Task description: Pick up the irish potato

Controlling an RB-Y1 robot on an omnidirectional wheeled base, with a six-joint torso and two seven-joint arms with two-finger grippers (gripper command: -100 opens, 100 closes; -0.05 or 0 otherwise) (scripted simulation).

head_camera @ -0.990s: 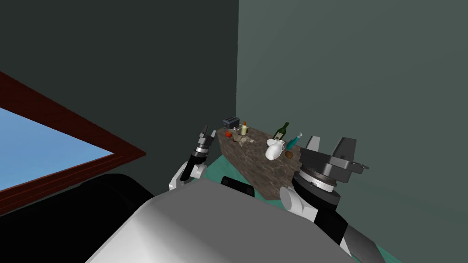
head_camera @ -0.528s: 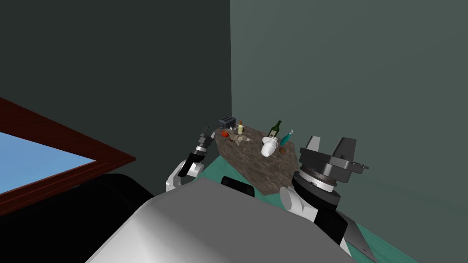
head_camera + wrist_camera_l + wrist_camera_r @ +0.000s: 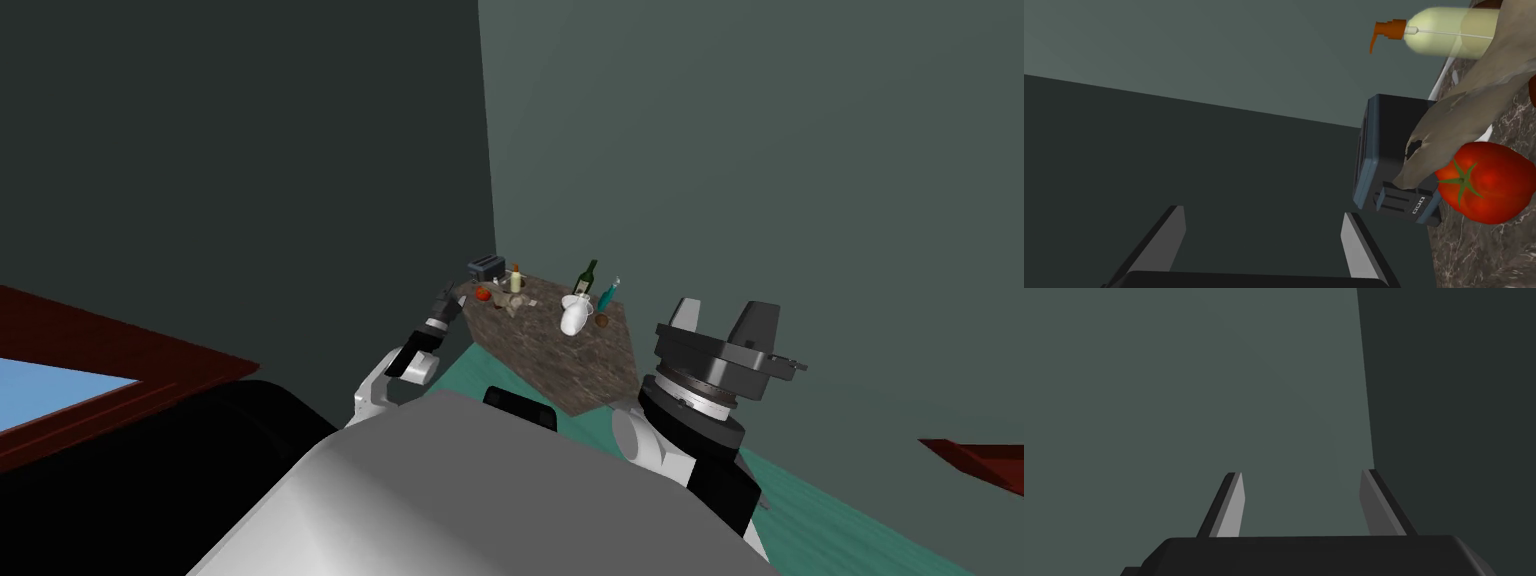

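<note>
Right now, left gripper point(image 3: 1264, 235): fingers spread wide, nothing between them. Just past one fingertip is a black toaster point(image 3: 1394, 165). A red tomato point(image 3: 1486, 180) with a green stem sits just beside it. A tan crumpled rag point(image 3: 1464, 110) drapes across in front of both. Further on there's a pale yellow pump bottle point(image 3: 1449, 37) with an orange nozzle. All of it is on a brown marbled countertop point(image 3: 1474, 250).

From the head view, that gripper sits at the counter's left edge, by the tomato. The potato point(image 3: 602, 321) is on the opposite side, near the counter's right edge, well apart from those fingers. It lies loose on the surface, not held. A white pitcher point(image 3: 572, 316) stands just beside it, on the side toward the left gripper. A teal bottle point(image 3: 608, 295) is just behind it, and a dark green wine bottle point(image 3: 586, 277) further back.

Potato look: small, roundish, dull brown. Too small here to make out any skin detail.

Right gripper point(image 3: 1304, 503): fingers also spread, empty. In the head view it's held up on the robot's right, closer to the robot than the counter and apart from the potato. Teal-green floor point(image 3: 800, 510) shows below the counter.
</note>
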